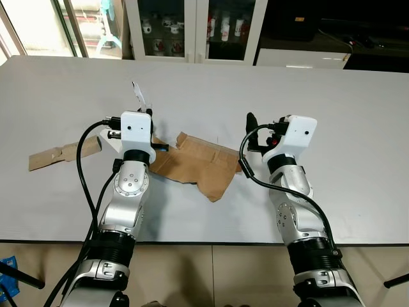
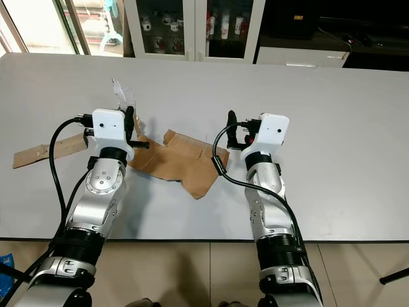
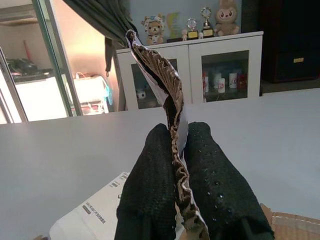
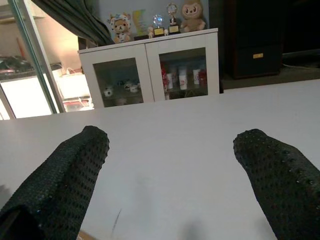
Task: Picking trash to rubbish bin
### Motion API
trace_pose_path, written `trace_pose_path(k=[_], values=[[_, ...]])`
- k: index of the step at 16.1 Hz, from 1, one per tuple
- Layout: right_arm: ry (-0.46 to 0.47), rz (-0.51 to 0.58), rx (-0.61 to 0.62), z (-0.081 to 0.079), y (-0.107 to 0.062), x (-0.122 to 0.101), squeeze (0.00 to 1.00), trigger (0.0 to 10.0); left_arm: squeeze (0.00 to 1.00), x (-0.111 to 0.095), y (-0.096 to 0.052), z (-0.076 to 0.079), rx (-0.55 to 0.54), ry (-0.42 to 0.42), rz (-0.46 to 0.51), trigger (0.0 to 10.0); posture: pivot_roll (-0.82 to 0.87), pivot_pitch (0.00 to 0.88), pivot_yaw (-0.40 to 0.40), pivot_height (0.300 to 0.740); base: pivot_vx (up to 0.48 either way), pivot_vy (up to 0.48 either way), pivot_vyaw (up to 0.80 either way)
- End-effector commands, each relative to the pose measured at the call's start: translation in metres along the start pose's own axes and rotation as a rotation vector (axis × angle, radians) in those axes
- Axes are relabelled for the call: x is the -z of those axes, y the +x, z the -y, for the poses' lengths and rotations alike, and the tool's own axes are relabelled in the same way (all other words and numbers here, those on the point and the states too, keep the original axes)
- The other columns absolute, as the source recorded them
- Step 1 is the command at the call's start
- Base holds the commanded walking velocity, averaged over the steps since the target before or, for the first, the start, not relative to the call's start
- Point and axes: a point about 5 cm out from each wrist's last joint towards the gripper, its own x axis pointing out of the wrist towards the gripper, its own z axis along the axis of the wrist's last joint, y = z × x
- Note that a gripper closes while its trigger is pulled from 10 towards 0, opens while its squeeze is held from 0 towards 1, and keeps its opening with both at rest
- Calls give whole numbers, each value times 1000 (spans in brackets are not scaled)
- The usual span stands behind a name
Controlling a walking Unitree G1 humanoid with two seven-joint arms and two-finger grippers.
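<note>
While both silver arms reach forward over the white bench (image 1: pixel 358 128), the left claw (image 3: pixel 181 155) sits left of centre in the head views with its two black fingers (image 3: pixel 150 185) pressed together on a crumpled strip of cardboard and white paper (image 3: pixel 160 75), which stands up from between the fingertips and rises toward the top of the left wrist frame. In the left eye view the same strip (image 1: pixel 139 96) pokes up just above the left arm's white wrist housing. A large flattened piece of brown cardboard (image 1: pixel 198 163) lies on the bench in the middle of the frame, between the two arms, one edge running under the left wrist. A longer brown cardboard strip (image 1: pixel 54 155) lies flat toward the left edge of the frame. The right claw (image 4: pixel 170 175) hangs right of centre, just beside the big cardboard's right edge, its fingers spread wide apart with nothing between them but bare bench top. White glass-fronted cabinets (image 4: pixel 150 70) stand beyond the bench's far edge.
</note>
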Motion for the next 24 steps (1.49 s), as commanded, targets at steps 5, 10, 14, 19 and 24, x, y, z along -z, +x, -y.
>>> trace_pose_path(k=[5, 10, 14, 19, 24], values=[[3, -2, -8, 0, -2, 3, 0, 10000, 0, 0, -1, 2, 15, 5, 8, 10000, -18, 13, -53, 740, -97, 0, 0], [7, -7, -13, -1, -2, 3, 0, 10000, 0, -1, -1, 1, 13, 7, 10, 10000, -18, 12, -52, 740, -247, 0, 0], [8, -9, -14, -2, -2, 4, 0, 10000, 0, -1, 0, 0, 8, 9, 7, 10000, -18, 14, -51, 740, -255, 0, 0], [8, -14, -11, 0, -2, 4, 0, 10000, 0, -1, 0, 0, 9, 11, 4, 10000, -20, 23, -51, 740, -256, 0, 0], [10, -17, -9, 0, -2, 5, 0, 10000, 0, 0, 0, -2, 3, 13, 2, 10000, -21, 28, -50, 740, -256, 0, 0]])
